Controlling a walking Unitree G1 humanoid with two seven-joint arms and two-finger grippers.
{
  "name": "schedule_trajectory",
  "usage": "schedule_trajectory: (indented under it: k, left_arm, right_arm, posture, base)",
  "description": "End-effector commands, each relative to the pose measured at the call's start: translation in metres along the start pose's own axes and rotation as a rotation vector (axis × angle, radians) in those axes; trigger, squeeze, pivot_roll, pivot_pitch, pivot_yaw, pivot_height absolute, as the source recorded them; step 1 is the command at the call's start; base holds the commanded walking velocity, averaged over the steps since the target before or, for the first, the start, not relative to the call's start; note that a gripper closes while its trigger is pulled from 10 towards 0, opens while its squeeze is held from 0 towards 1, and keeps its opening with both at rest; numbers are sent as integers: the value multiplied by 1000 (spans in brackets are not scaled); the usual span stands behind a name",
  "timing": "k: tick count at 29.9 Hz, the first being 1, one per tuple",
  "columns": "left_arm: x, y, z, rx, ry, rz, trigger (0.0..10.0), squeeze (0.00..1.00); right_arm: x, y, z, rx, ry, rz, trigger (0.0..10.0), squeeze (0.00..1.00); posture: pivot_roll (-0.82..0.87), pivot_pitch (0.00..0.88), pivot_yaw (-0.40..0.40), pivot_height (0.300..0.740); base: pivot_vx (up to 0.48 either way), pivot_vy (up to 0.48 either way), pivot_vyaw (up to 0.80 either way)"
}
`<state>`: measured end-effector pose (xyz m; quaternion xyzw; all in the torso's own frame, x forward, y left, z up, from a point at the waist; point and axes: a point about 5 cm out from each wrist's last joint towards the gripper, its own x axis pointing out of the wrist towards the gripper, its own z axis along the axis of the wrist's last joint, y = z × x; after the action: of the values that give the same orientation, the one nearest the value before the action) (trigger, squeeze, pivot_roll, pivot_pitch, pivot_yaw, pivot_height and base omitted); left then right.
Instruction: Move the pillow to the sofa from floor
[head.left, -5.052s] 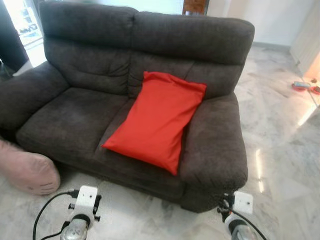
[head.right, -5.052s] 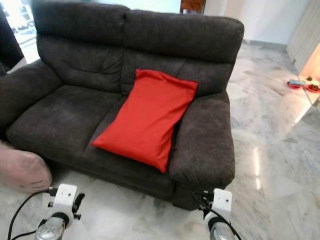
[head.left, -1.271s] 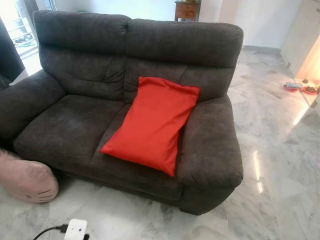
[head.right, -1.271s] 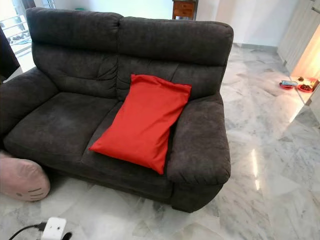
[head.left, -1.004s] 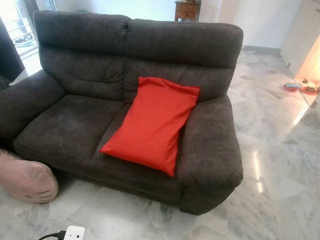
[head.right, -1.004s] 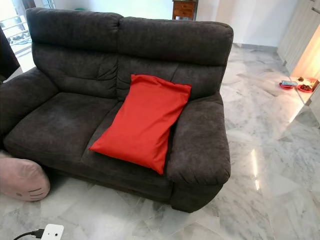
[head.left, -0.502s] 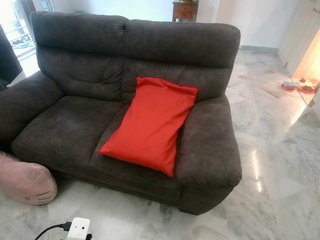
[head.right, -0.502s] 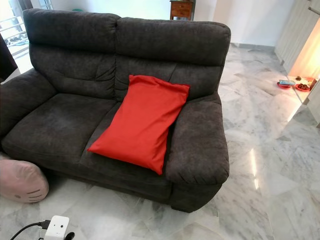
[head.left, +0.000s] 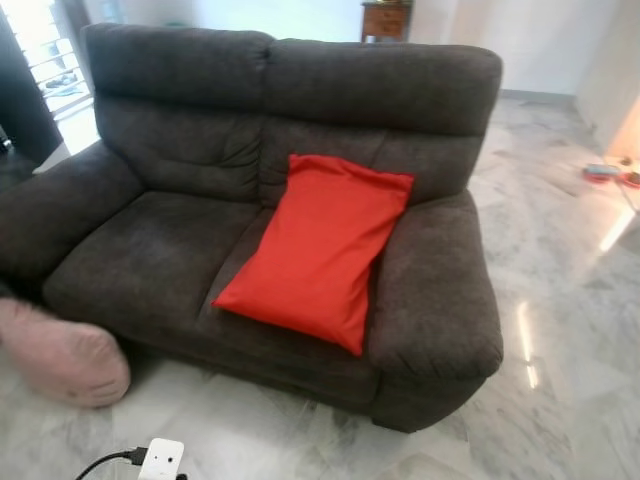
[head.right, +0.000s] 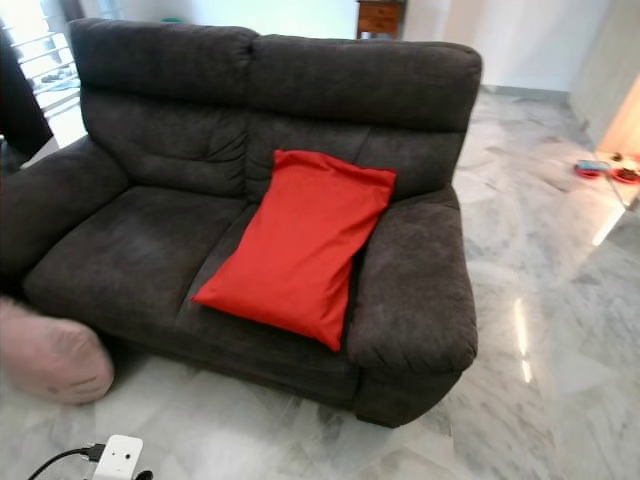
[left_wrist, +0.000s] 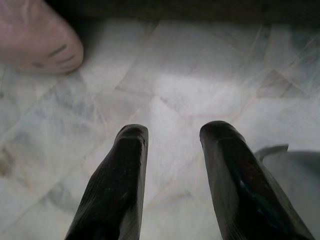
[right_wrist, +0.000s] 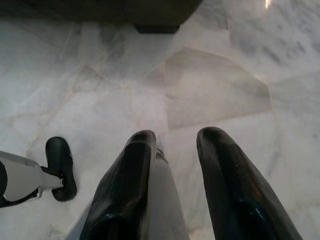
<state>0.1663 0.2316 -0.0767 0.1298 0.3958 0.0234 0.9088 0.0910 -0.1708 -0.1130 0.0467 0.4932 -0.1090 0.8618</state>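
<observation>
A red pillow (head.left: 315, 250) leans on the right seat of the dark grey sofa (head.left: 170, 250), its top against the backrest and its side against the right armrest. A pink pillow (head.left: 62, 360) lies on the marble floor by the sofa's front left corner, also visible in the left wrist view (left_wrist: 35, 37). My left gripper (left_wrist: 175, 131) hangs open above the floor, a little short of the pink pillow, holding nothing. My right gripper (right_wrist: 178, 136) is open too, above bare floor near the sofa's foot (right_wrist: 156, 28). The white box on my left wrist (head.left: 162, 460) sits low at the picture's edge.
Marble floor (head.left: 560, 330) spreads wide to the right of the sofa. Small red items (head.left: 610, 172) lie on the floor far right. A wooden cabinet (head.left: 385, 18) stands behind the sofa. My own foot (right_wrist: 60, 167) is beside the right gripper.
The camera has turned slightly left, so the sofa sits further right in the picture. Both wrists have dropped lower than five seconds ago. The pillows have not moved.
</observation>
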Motion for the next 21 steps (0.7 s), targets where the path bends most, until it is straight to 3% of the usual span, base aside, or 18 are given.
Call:
schedule_trajectory:
  k: [1,21]
  left_arm:
    - [-2,0,-7,0,34,0,10000,0]
    - [-2,-5,-10,-6,55,-6,10000,0]
  right_arm:
    - [0,0,0,8,-1,1,10000,0]
    - [0,0,1,12,-5,13,10000,0]
  posture:
    - [68,0,-17,740]
    - [67,0,-18,740]
  base:
    - [0,244,0]
    - [0,243,0]
